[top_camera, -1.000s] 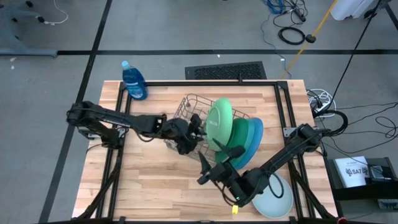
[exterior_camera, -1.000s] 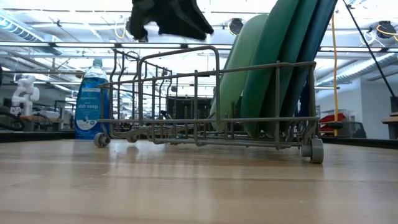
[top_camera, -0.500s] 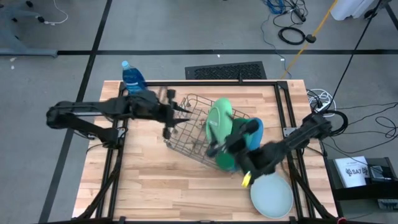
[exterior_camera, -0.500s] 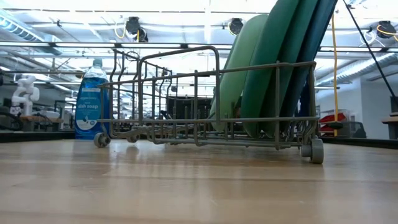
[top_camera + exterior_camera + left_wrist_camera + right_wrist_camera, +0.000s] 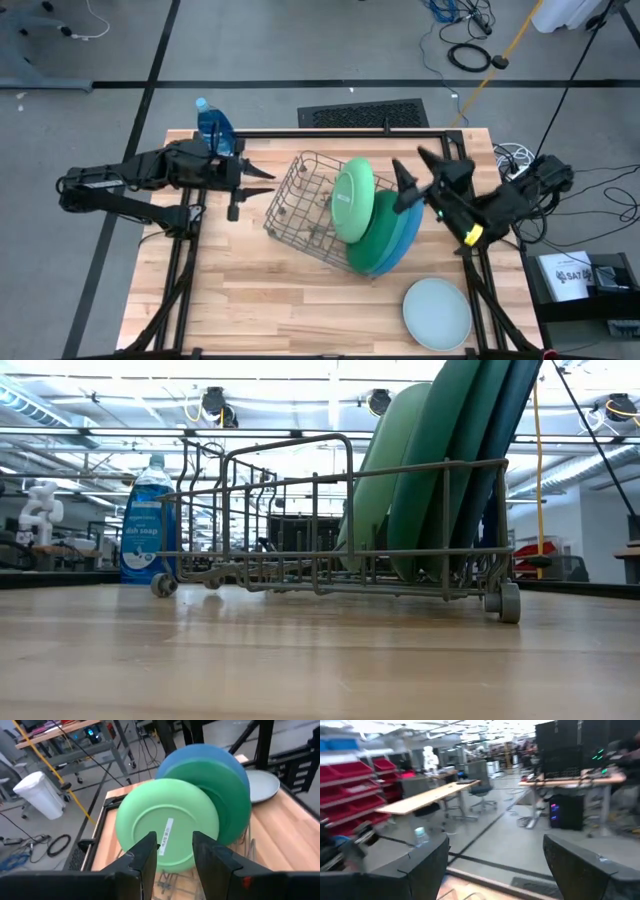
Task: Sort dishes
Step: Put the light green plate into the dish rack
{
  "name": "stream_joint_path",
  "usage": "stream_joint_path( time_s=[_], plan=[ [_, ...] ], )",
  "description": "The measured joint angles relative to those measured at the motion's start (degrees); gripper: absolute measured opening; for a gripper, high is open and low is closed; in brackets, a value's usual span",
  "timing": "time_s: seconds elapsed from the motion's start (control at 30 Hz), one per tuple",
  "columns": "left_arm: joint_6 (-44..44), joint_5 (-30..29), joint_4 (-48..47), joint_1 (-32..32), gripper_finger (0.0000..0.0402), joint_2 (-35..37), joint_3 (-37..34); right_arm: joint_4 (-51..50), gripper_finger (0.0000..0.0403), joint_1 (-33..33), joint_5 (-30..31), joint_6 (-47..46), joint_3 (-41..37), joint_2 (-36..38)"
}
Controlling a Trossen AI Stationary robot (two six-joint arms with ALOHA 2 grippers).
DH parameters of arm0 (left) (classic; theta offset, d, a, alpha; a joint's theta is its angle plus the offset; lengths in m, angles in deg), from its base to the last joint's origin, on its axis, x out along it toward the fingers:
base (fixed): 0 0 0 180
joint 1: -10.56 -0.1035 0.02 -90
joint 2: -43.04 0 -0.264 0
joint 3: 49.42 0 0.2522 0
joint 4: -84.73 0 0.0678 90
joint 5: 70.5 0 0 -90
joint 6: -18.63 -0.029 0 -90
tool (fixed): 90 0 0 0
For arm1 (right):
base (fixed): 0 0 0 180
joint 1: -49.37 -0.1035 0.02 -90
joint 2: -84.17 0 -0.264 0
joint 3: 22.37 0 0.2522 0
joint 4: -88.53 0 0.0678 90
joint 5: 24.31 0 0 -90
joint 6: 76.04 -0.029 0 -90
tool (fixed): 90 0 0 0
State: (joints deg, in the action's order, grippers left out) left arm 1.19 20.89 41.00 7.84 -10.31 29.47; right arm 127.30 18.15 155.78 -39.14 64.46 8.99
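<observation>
Four plates stand on their rims in the grey wire rack (image 5: 300,205): a light green plate (image 5: 352,198), a darker green plate (image 5: 385,235), a teal plate and a blue plate (image 5: 412,215) behind it. A pale mint plate (image 5: 437,312) lies flat on the table near its near right corner. My left gripper (image 5: 262,182) is open, hovering left of the rack and facing the light green plate (image 5: 165,822). My right gripper (image 5: 415,168) is open, raised beside the blue plate near the table's right edge. No black dish shows.
A blue soap bottle (image 5: 213,125) stands at the table's far left, behind my left arm. The rack (image 5: 330,520) sits on small wheels at mid-table. Bare wood lies along the near edge (image 5: 280,310). A black frame rail (image 5: 330,133) runs along the far edge.
My left gripper has drawn back from over the rack toward the table's left edge. My right gripper has swung from the near side of the rack up and toward the far right, tipping up until it looks level across the room. The plates have kept still.
</observation>
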Motion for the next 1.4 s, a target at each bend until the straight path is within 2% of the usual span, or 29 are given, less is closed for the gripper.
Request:
stream_joint_path(
  time_s=[0.2,0.27,0.37,0.4,0.5,0.6,0.73,0.87,0.93,0.97,1.07,1.2,1.4],
  plan=[
    [1.2,0.0,0.1,1.2,0.0127,0.1,0.0,-0.3,0.0312,-4.0,-0.9,-14.7,-11.8,3.4],
    [2.1,0.0,0.3,1.7,0.0127,-0.2,0.0,-2.1,0.0312,-4.6,-7.2,-18.3,-13.4,2.1],
    [2.1,0.0,0.9,2.5,0.0127,-0.6,0.0,-6.1,0.0312,-3.8,-22.4,-21.2,-13.4,-0.6],
    [2.2,0.0,1.1,2.7,0.0127,-0.7,0.0,-7.0,0.0312,-3.0,-25.5,-21.0,-12.2,-1.4],
    [3.2,0.0,1.4,3.3,0.0127,-0.9,0.0,-14.3,0.0312,-0.7,-27.0,-19.2,-6.5,-3.4],
    [3.6,-0.1,1.4,3.7,0.0127,-0.9,0.0,-31.4,0.0312,2.2,-28.9,-23.4,2.2,-5.3],
    [3.7,-0.2,1.7,4.0,0.0127,-0.9,0.0,-62.6,0.0312,7.6,-31.4,-38.6,17.9,-8.5],
    [4.3,-1.2,1.6,4.0,0.0127,-0.9,-0.1,-105.9,0.0312,15.6,-44.7,-67.9,33.8,-10.9],
    [5.1,-1.9,2.5,4.0,0.0127,-1.0,-0.8,-120.7,0.0312,19.5,-49.8,-77.8,38.6,-11.7],
    [5.1,-2.2,3.1,4.0,0.0127,-1.0,-1.3,-124.7,0.0312,21.0,-51.1,-80.1,40.2,-11.9],
    [5.6,-3.6,5.4,4.0,0.0127,-1.3,-3.6,-127.5,0.0312,24.6,-56.6,-81.7,42.2,-11.6],
    [9.1,-4.1,5.5,4.0,0.0127,-3.3,-7.0,-129.5,0.0312,29.3,-68.5,-83.1,42.0,-11.1],
    [13.6,-3.0,5.9,6.6,0.0127,-6.8,-13.2,-130.8,0.0312,32.4,-79.3,-87.5,35.1,-11.7]
  ],
)
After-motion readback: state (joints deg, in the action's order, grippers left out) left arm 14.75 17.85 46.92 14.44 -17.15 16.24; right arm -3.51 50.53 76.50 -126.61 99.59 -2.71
